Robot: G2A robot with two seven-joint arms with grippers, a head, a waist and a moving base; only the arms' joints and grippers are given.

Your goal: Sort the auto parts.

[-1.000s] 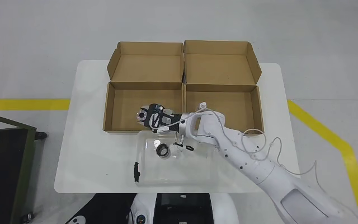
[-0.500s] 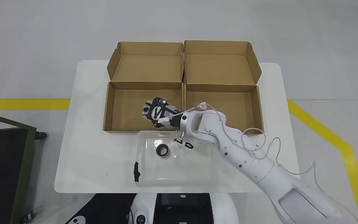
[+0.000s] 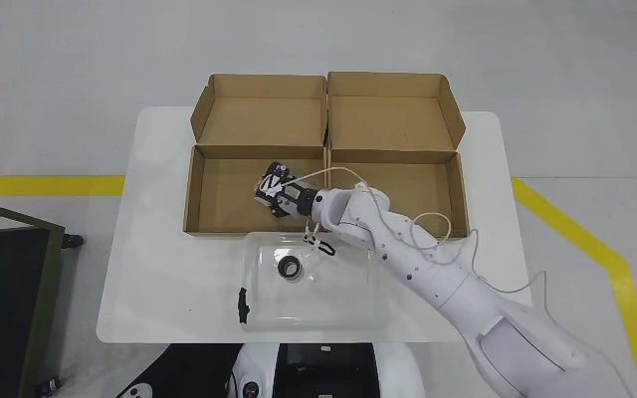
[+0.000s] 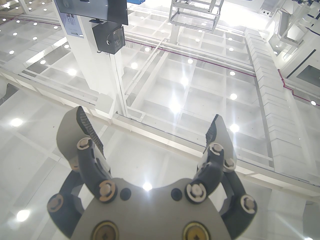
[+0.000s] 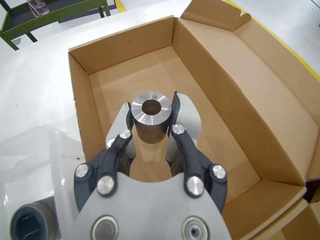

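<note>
- Top view: right gripper (image 3: 274, 187) hung over the left brown cardboard box (image 3: 214, 194); a dark metal ring (image 3: 290, 267) lay in the clear plastic tray (image 3: 348, 298).
- Left wrist view: left gripper (image 4: 148, 116) was released, fingers spread.
- Right wrist view: right gripper clenched a hollow steel cylinder (image 5: 150, 126) inside the box.

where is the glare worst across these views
Left wrist view: ceiling lights flare into starbursts behind the left gripper. Right wrist view: bright streaks across the end of the metal bushing, white sheen on the clear tray. Top view: even, soft light.
</note>
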